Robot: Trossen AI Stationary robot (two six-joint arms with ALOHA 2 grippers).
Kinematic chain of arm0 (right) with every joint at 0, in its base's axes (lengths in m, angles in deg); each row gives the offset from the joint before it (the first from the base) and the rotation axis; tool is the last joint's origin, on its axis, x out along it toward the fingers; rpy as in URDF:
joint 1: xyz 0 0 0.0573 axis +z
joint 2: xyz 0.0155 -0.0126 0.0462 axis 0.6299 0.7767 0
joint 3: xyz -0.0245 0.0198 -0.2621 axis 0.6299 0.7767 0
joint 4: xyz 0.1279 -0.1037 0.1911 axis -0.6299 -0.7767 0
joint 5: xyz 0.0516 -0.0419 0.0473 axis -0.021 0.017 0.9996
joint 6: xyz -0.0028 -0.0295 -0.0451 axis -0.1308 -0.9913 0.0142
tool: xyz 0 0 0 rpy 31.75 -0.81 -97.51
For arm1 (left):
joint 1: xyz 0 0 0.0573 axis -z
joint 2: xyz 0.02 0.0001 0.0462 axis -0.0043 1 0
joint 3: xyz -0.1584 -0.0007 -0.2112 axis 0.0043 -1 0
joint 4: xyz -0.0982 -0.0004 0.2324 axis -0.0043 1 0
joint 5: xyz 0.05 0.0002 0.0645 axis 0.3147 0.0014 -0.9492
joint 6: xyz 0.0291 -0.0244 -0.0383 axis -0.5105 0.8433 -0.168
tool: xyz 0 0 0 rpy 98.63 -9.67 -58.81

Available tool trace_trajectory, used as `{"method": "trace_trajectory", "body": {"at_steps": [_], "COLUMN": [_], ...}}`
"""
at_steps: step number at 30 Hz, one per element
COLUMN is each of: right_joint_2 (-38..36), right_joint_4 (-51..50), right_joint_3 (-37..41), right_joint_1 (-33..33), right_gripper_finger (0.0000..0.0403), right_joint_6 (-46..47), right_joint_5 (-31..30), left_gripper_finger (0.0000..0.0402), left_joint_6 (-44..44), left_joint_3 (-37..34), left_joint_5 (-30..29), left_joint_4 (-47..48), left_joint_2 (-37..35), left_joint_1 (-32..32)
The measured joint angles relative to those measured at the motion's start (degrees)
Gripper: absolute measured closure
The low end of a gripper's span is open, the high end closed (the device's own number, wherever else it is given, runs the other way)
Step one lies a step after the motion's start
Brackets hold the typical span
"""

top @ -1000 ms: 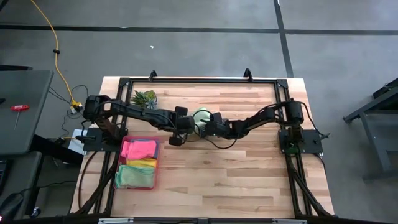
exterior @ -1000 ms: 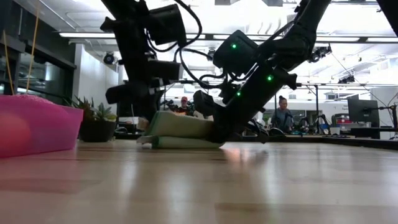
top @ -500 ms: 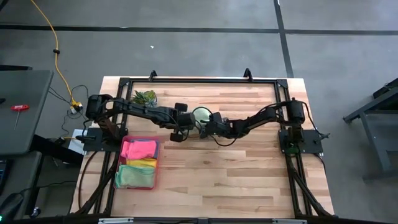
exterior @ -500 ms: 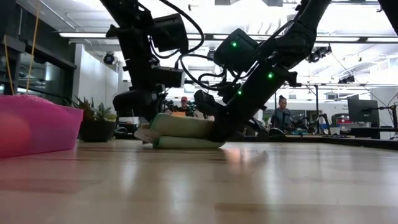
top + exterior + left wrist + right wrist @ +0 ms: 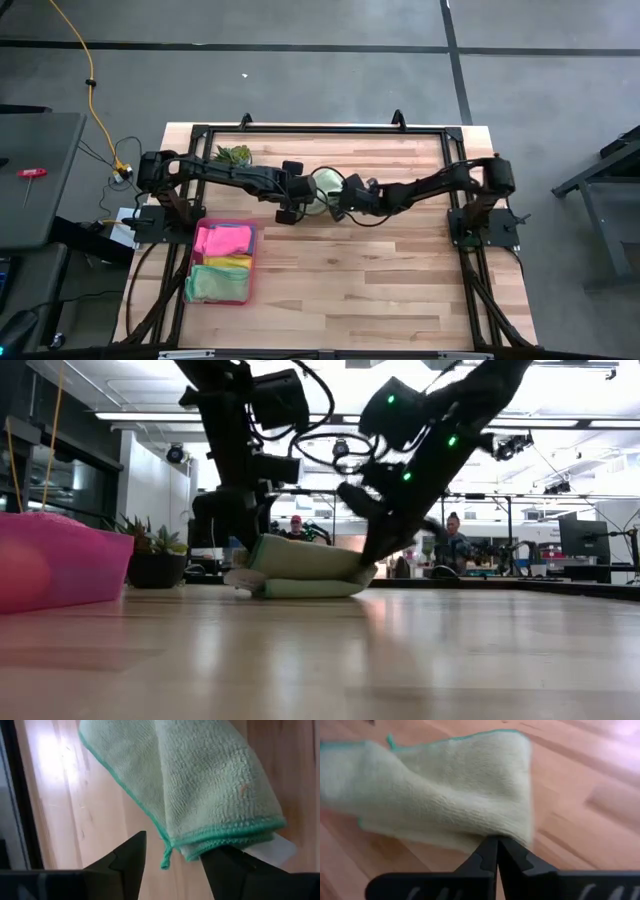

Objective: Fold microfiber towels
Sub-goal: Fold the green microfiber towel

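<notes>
A pale green microfiber towel (image 5: 322, 184) with a teal hem lies folded in layers on the wooden table, between my two grippers; the low view shows it as a flat bundle (image 5: 300, 568). My left gripper (image 5: 172, 845) stands open at the towel's left end. A hemmed corner with a small loop (image 5: 165, 862) lies just ahead of the gap, and the fingers touch nothing I can see. My right gripper (image 5: 496, 842) is shut at the towel's right end (image 5: 368, 560), slanting down. My right gripper has its shut fingertips at the near edge of the towel's folded right end (image 5: 517, 836), where the cloth draws to a point. The fingers slant down from the table's right. The tips hide the contact, so I cannot tell one layer from several. The rest of the towel lies on the table.
A translucent pink tray (image 5: 252, 262) near the left front holds a pink towel (image 5: 222, 240), a yellow one (image 5: 238, 262) and a green one (image 5: 215, 284). A small spiky plant (image 5: 232, 155) stands at the far left. People show in the room beyond (image 5: 455, 545).
My left gripper has opened and let go of the towel's left end, which has settled onto the table. My right gripper has risen from the table top and rolled, staying shut at the towel's right end. The towel stays folded in place.
</notes>
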Motion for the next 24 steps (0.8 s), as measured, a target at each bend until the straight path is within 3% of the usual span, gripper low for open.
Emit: {"method": "trace_trajectory", "body": {"at_steps": [9,16,20,24], "right_joint_2": [-11.4,-19.5,-25.1,-31.0], "right_joint_4": [-15.4,-26.0,-24.9,-11.7], "right_joint_3": [0.0,0.6,6.4,16.4], "right_joint_1": [-1.4,-3.7,-5.0,-6.5], "right_gripper_finger": [0.0402,0.0403,0.0403,0.0403], "right_joint_6": [-10.4,-15.7,-13.9,-8.3], "right_joint_5": [-0.1,0.0,1.7,9.0], "left_gripper_finger": [0.0226,0.0229,0.0235,0.0254], "left_joint_6": [-1.7,-1.1,3.3,5.6], "left_joint_3": [4.8,5.2,5.2,1.4], "left_joint_5": [0.5,3.4,9.8,16.2], "left_joint_4": [9.6,11.9,7.4,-6.5], "left_joint_2": [-0.7,-5.7,-9.9,-14.4], "left_joint_1": [-0.6,-2.3,-5.6,-9.1]}}
